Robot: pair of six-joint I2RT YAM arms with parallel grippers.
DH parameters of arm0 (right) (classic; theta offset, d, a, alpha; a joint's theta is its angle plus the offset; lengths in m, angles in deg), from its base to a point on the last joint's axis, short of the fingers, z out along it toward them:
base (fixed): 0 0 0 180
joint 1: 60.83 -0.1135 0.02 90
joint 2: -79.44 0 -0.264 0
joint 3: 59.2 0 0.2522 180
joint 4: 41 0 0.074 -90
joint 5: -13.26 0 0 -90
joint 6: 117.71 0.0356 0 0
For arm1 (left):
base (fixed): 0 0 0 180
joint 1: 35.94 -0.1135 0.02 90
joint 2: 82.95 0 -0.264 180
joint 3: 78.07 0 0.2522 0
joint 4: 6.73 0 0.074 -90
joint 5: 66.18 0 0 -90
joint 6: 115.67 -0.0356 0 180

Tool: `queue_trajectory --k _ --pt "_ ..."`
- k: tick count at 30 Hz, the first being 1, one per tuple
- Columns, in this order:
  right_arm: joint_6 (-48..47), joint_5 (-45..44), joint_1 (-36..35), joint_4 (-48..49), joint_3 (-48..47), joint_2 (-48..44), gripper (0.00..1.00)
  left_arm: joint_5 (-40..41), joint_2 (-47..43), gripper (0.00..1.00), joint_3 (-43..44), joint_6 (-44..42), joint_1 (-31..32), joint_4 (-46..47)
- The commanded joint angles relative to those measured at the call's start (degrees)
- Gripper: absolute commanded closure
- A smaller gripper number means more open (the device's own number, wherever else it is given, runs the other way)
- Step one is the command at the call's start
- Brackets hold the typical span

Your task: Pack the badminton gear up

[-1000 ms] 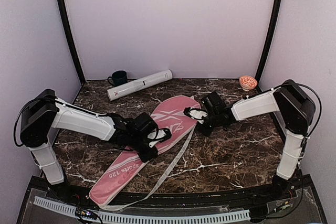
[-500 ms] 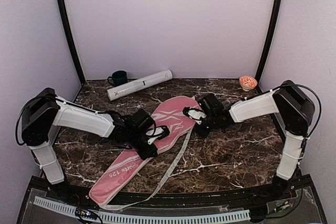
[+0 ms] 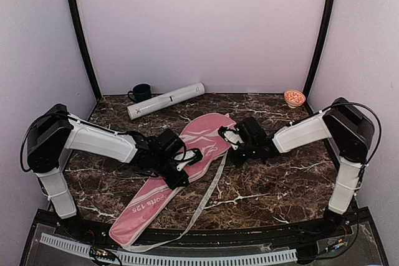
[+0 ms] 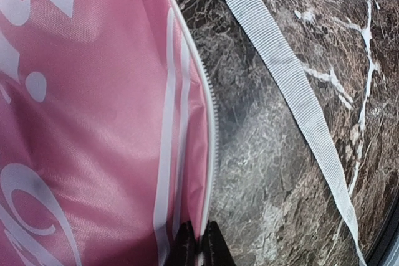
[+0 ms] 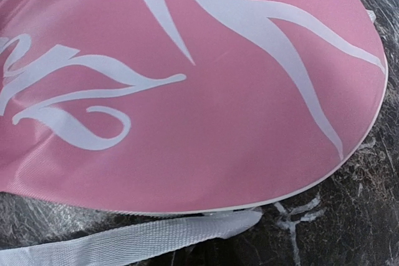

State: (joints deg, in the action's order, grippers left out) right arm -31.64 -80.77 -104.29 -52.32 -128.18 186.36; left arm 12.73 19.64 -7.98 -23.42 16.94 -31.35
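Two grippers are at one pink bag (image 3: 202, 134). Left gripper (image 4: 199, 248) is closed tight, its fingertips pinching the bag's white-piped edge on the side facing the strap. Right gripper (image 3: 229, 135) sits at the bag's wide rounded end; whether its jaws are apart cannot be told.

The bag lies flat and diagonal, narrow end toward the arm bases. One white strap (image 3: 209, 191) lies loose along the bag's right-hand edge. One long white tube (image 3: 165, 101) lies beyond the bag's wide end, with one dark green mug (image 3: 141, 92) farther beyond still. One small orange bowl (image 3: 294, 98) stands well apart from the bag, far right.

Table (image 3: 280, 179): dark veined marble. Plain pale walls enclose three sides.
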Motion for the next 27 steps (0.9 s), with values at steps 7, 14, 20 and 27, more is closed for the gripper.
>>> queue_trajectory --k 7,14,20,27 --pt "4.98 4.67 1.83 4.54 5.99 -0.46 0.83 0.01 2.27 1.00 0.26 -0.03 0.12 0.61" --pt "4.24 2.40 2.92 5.65 6.59 -0.05 1.00 0.34 2.20 1.00 0.36 0.04 0.03 0.57" --pt "4.84 -0.41 4.13 6.43 9.77 -6.38 0.95 0.29 2.28 1.00 0.26 -0.04 -0.05 0.37" --pt "2.60 2.44 5.85 4.61 8.32 -5.13 0.81 0.09 2.18 1.00 0.17 -0.22 -0.06 0.48"
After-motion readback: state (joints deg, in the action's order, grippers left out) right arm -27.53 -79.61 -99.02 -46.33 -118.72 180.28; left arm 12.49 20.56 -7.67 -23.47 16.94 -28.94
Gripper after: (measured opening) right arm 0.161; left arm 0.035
